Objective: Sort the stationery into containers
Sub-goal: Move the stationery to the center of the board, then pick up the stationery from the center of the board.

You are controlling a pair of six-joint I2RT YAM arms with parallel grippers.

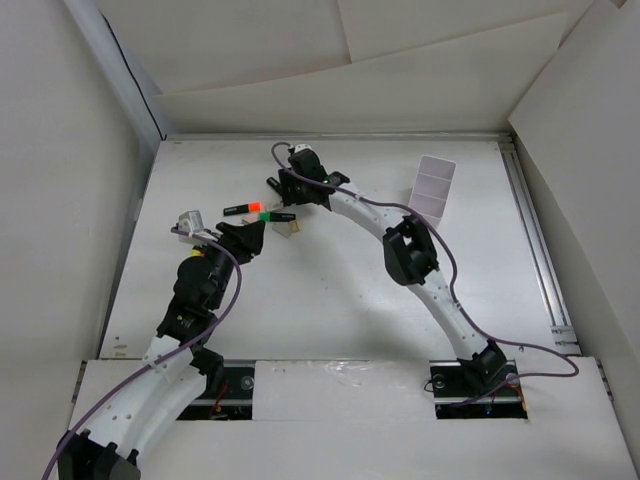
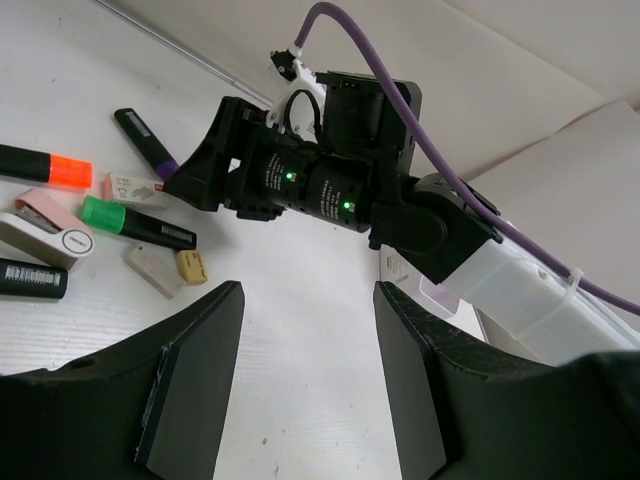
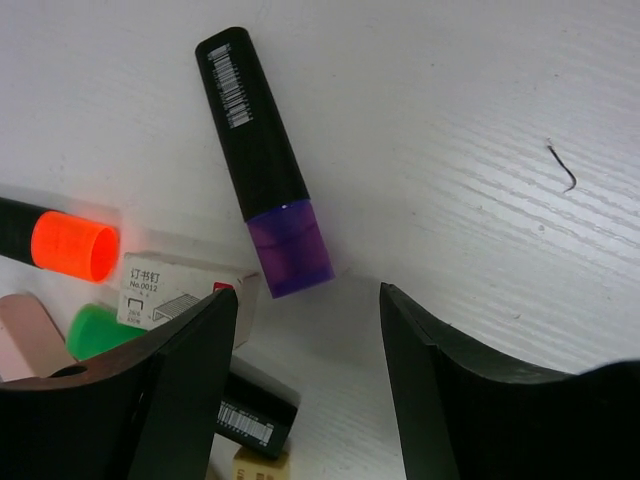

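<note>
Your right gripper [image 3: 305, 300] hung over the black plastic marker with the purple cap [image 3: 258, 150], jaws apart and empty. The cap lay just ahead of the gap, its long axis running away from the fingers. A small white staple box [image 3: 185, 290] crowded one side. The left gripper [image 2: 308, 295] waited nearer you, also apart and empty. The white rectangular compartment box [image 1: 433, 187] stood well right, across bare white table [image 1: 340, 300].

Four markers [image 2: 135, 222], two small eraser-like blocks [image 2: 190, 265], one staple box [image 2: 130, 187], one pink-white piece [image 2: 45, 225], one compartment box [image 1: 432, 188]
</note>
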